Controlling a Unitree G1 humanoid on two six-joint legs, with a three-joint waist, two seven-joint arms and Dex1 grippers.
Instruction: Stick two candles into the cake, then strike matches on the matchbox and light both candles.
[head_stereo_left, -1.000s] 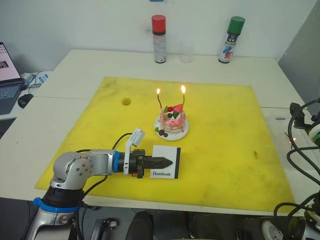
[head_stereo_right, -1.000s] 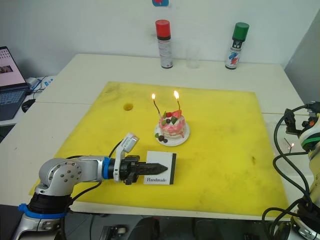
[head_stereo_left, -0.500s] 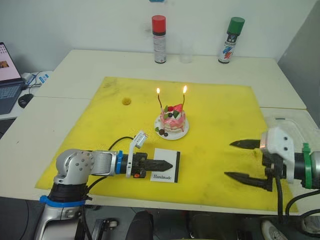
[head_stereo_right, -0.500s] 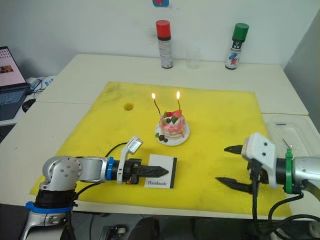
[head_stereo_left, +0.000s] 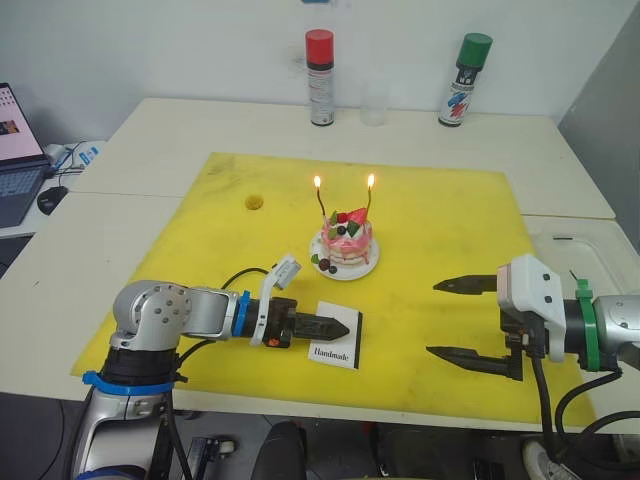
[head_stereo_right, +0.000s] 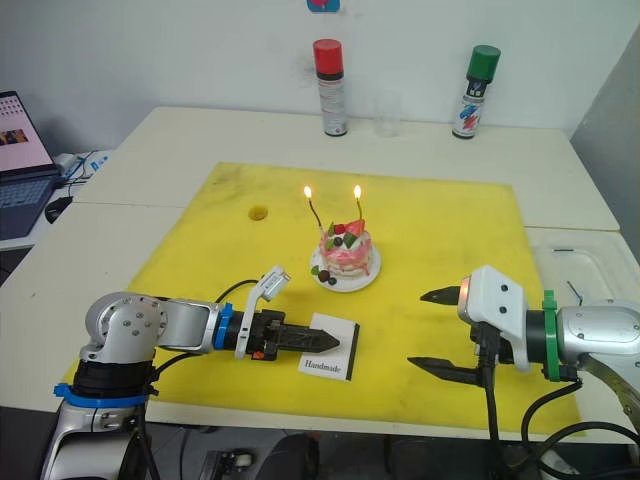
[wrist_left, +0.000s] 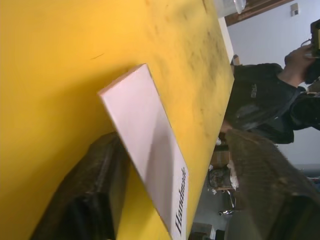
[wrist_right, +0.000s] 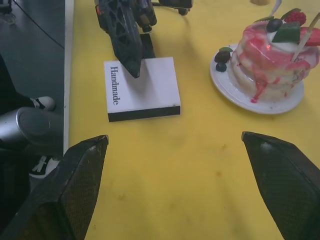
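The left hand (head_stereo_left: 335, 325) lies low and level with fingers mostly open, while the right hand (head_stereo_left: 447, 318) reaches inward, fingers spread wide.

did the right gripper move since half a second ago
Yes. The right gripper came further in over the yellow mat, toward the matchbox, fingers open.

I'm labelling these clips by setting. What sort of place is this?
Probably a robotics lab or office workspace, not a home. Plain white tables carry a yellow work mat, two spray cans stand by the bare wall, and a laptop sits on a side desk. The cake looks like a staged prop.
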